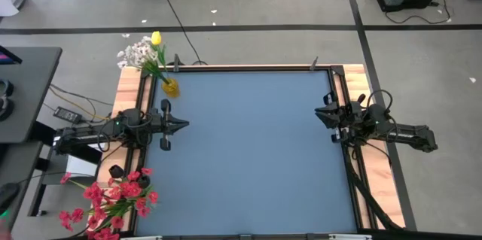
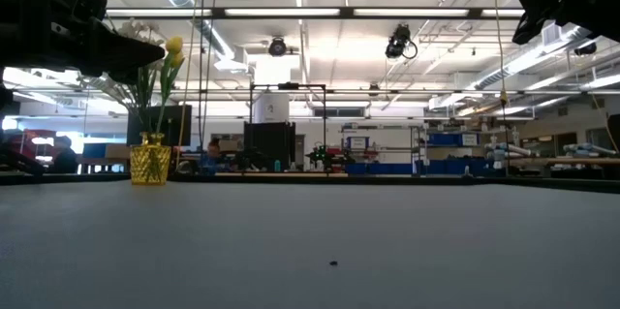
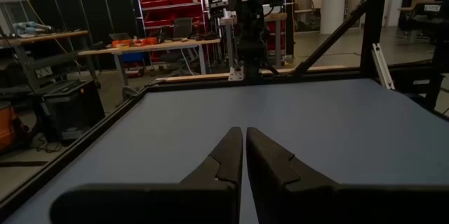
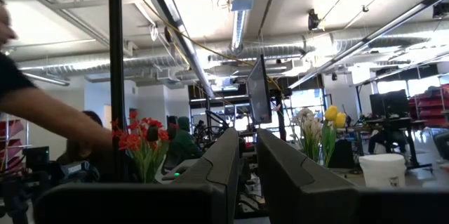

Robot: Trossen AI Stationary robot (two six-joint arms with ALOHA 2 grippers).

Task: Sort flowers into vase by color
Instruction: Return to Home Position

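Note:
A yellow glass vase [image 1: 171, 87] stands on the table's far left corner and holds yellow tulip buds [image 1: 156, 38] and white blossom sprigs [image 1: 135, 52]; it also shows in the low view [image 2: 150, 159]. A bunch of red blossoms [image 1: 113, 202] stands at the near left corner; what holds it is hidden under the blossoms. My left gripper [image 1: 183, 125] is shut and empty above the mat's left side [image 3: 244, 136]. My right gripper [image 1: 319, 112] is part open and empty at the mat's right edge, its fingers level [image 4: 248, 140].
The blue mat [image 1: 256, 157] lies inside a black frame with wooden side strips [image 1: 380, 195]. A person's arm [image 4: 49, 119] shows beyond the table's left side in the right wrist view, near the red blossoms [image 4: 140, 140]. A dark desk [image 1: 22, 97] stands left of the table.

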